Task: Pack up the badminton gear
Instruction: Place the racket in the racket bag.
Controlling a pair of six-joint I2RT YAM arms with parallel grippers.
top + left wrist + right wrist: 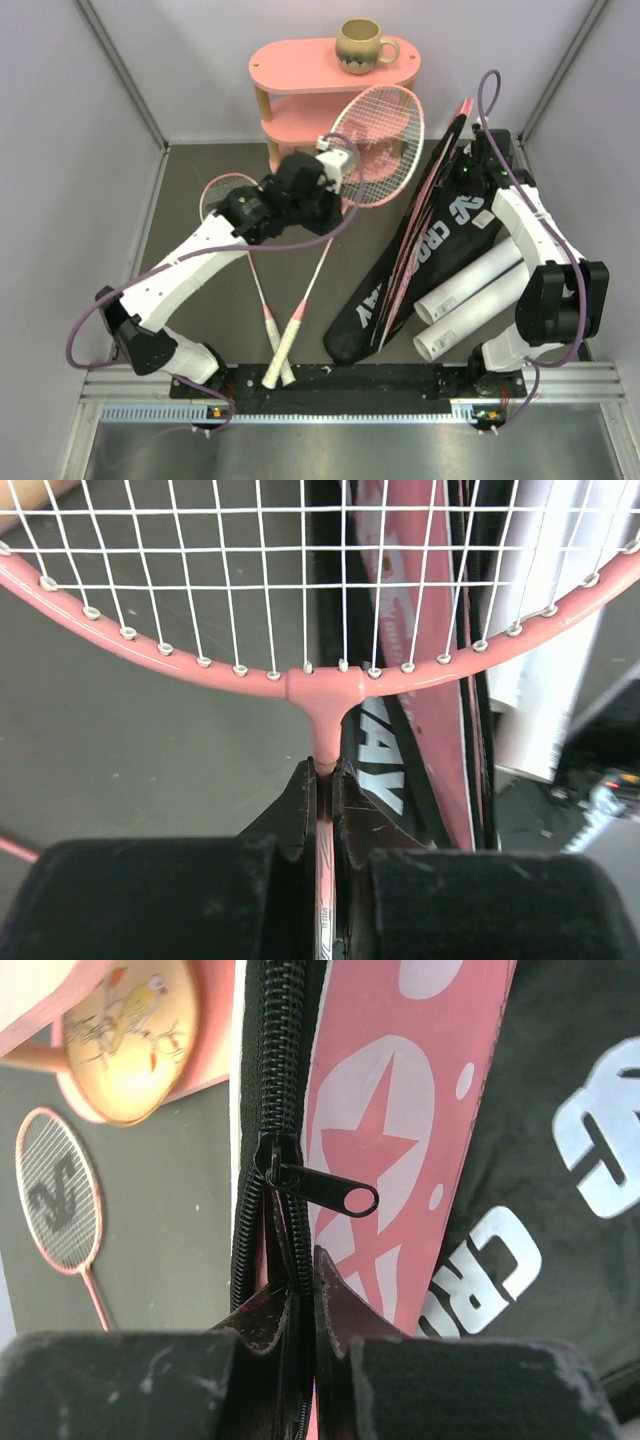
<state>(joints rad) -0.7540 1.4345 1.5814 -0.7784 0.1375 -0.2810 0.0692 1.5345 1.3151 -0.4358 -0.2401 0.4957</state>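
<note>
Early days on this one, I'd say. Nothing looks packed as far as I can see.

The left gripper has its fingers pressed together on the shaft of a pink racket, right below the throat where the frame splits. In the top view that racket's head is up in the upper middle of the frame, in front of the pink shelf with the mug on it. Its white handle runs down to the bottom centre.

The right gripper is pinched on the black zipper edge, just under the zipper pull. I can't tell whether that zipper belongs to the black CROSSWAY bag or the pink bag sandwiched against it. The pink one has a star print. Both lie slanted at right of centre in the top view.

What's left, by my guess, is basically everything:
- The held racket has to go into a bag.
- The second racket lies flat on the table at left of centre, with its handle crossing the first one's.
- The white tubes lie loose beside the black bag at lower right.

I can't spot any shuttlecocks.
</note>
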